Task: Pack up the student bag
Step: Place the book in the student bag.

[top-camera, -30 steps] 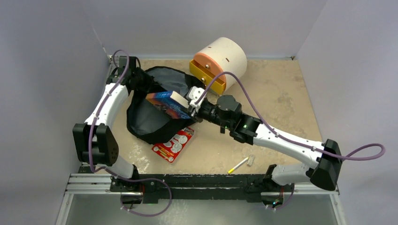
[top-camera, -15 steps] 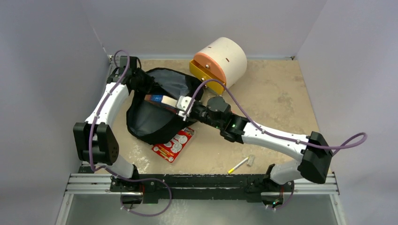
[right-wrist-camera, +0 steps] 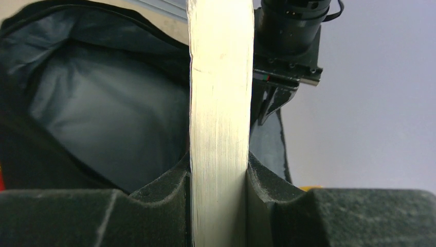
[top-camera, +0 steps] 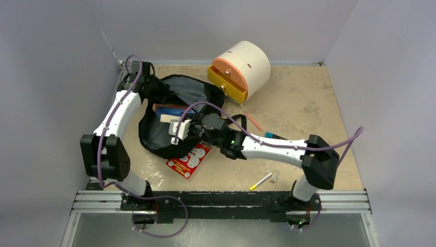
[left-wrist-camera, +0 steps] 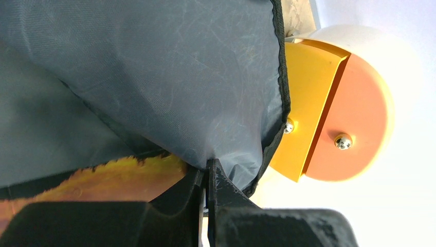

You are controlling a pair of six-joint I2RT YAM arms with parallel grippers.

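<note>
The student bag (top-camera: 157, 135), a black backpack with blue-grey lining, lies open at the left of the table. My left gripper (top-camera: 154, 88) is shut on the bag's far rim and holds it up; in the left wrist view the jaws (left-wrist-camera: 208, 167) pinch the lining (left-wrist-camera: 154, 77). My right gripper (top-camera: 175, 126) is shut on a blue-covered book (top-camera: 168, 111) and holds it inside the bag's mouth. In the right wrist view the book's pale page edge (right-wrist-camera: 220, 92) stands between the pads (right-wrist-camera: 218, 177), with the lining (right-wrist-camera: 103, 113) behind it.
A cream cylindrical drawer box (top-camera: 247, 64) with an open yellow drawer stands behind the bag. A red card of round pieces (top-camera: 189, 158) lies at the bag's near edge. An orange pen (top-camera: 253, 121), a dark marker (top-camera: 275, 136), a yellow-tipped stick (top-camera: 261, 181) and a small block (top-camera: 275, 176) lie to the right.
My right arm has swung left and lowered the book from above the bag's right side into its mouth. The left arm has kept still on the rim.
</note>
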